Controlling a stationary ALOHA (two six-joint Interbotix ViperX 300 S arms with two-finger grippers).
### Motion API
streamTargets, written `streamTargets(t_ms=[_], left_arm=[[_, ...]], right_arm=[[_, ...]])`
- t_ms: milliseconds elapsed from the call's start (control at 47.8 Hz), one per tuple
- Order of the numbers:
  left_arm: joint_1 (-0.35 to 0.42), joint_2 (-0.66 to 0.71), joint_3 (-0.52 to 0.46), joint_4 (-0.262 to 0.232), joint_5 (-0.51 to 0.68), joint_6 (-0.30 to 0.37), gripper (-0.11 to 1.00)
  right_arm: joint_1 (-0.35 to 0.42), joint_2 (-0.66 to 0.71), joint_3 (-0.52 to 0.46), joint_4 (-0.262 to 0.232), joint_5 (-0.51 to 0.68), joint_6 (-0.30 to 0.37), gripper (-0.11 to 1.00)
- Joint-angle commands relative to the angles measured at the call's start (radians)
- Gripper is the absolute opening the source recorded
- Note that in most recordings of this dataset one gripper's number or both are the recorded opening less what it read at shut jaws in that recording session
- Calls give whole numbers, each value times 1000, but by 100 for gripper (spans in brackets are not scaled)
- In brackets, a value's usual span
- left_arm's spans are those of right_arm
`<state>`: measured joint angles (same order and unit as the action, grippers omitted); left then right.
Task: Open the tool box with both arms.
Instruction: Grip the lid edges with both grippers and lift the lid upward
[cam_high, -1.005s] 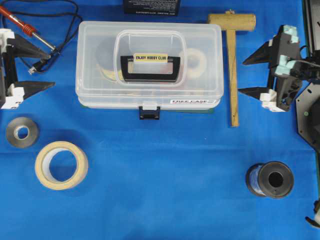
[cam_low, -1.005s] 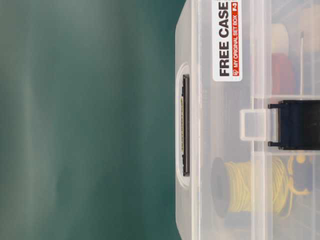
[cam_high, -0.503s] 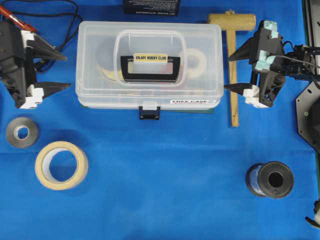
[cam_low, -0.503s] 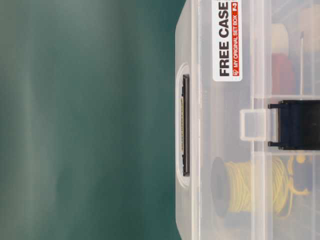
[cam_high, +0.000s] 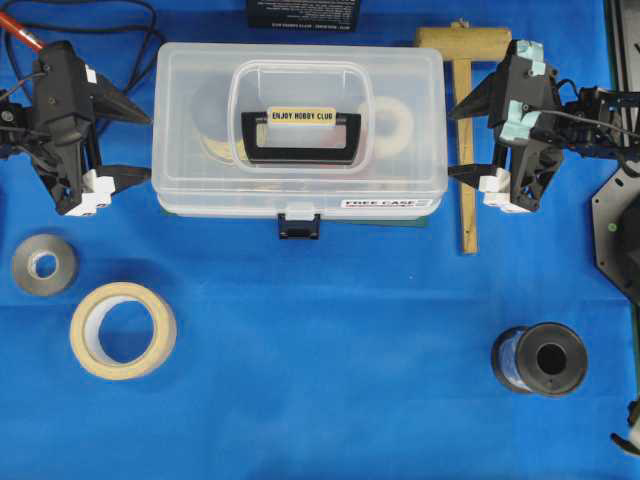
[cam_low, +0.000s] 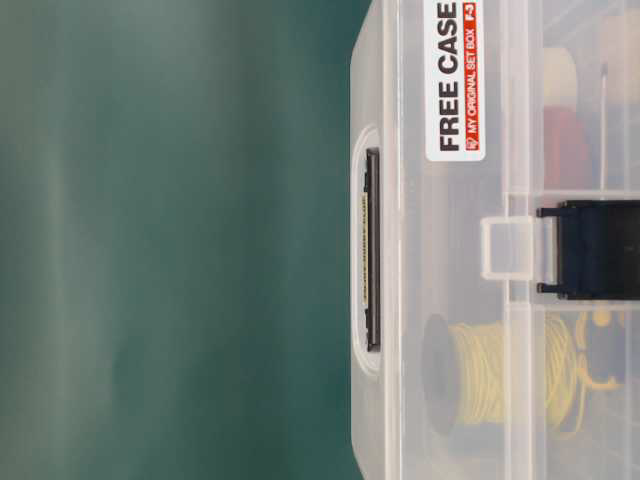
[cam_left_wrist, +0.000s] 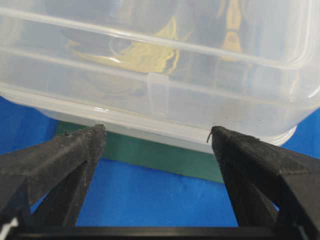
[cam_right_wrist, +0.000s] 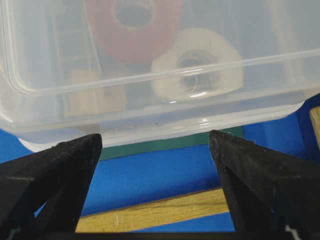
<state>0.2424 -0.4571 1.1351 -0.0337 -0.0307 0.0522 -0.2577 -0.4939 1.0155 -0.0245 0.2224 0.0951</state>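
1. Tool box (cam_high: 298, 130) contents are blurry through the clear lid, latch (cam_high: 299, 224) shut.
2. It sits mid-desk (cam_high: 320, 380), black handle on top.
3. Left pincer (cam_high: 134, 143) and right pincer (cam_high: 459, 140) flank the box, both spread wide, holding nothing.
4. Below the box: two tape rolls, one wire spool (cam_high: 540, 358).

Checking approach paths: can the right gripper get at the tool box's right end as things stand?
Probably yes. The right gripper stands open beside the tool box, over the wooden mallet handle, which lies flat below.
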Motion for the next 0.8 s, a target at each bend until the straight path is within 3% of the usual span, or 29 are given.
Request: streamTargets(t_ms=[0,775], left_arm=[[-5,-6,-57,-3,-12,-6,92],[14,-109,-72,-5,-8,-5,92]], right_arm=[[0,-3,-51,3,-31,9,86],[0,-189,-55,5,-25,14,86]])
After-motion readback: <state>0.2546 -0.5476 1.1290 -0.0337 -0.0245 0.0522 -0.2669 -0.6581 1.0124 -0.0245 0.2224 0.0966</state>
